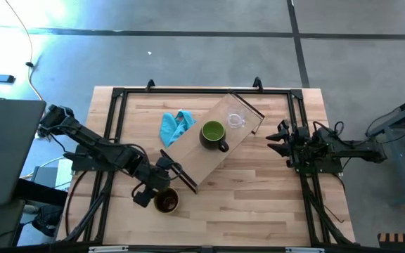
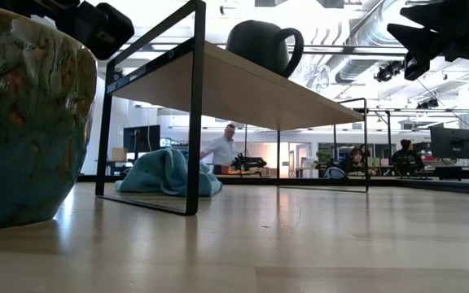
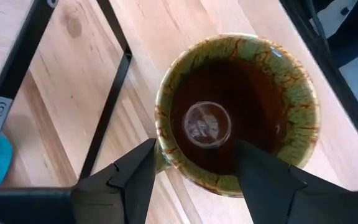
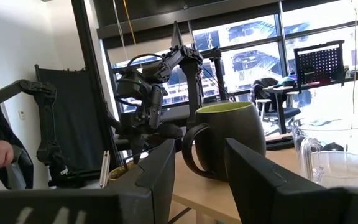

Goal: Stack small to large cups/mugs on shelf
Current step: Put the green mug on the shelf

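1. The left pincer [image 1: 162, 191] hangs open directly over the large brown glazed mug with a mottled green rim [image 1: 166, 202], which stands on the wooden counter [image 1: 259, 204] at about seven o'clock, just off the near end of the pale wood shelf with thin black end frames [image 1: 201, 163].
2. The green handled mug [image 1: 213, 133] and the small clear glass cup [image 1: 236, 121] stand side by side on the shelf, near the centre.
3. The right pincer [image 1: 278, 138], open and empty, waits at about three o'clock, pointing at the shelf.
4. Risk: the fingers [image 3: 135, 180] straddle the rim; if they close off-centre, the glazed wall may slip or tip.
5. Risk: lifting the mug past the shelf's black end frame could knock the shelf and topple the glass.
6. A crumpled blue cloth [image 1: 175, 125] lies beside the shelf at about eleven o'clock.
7. Hidden: most of the brown mug's handle shows in no view. The low view crops this mug, and the glass cup cannot be seen there.
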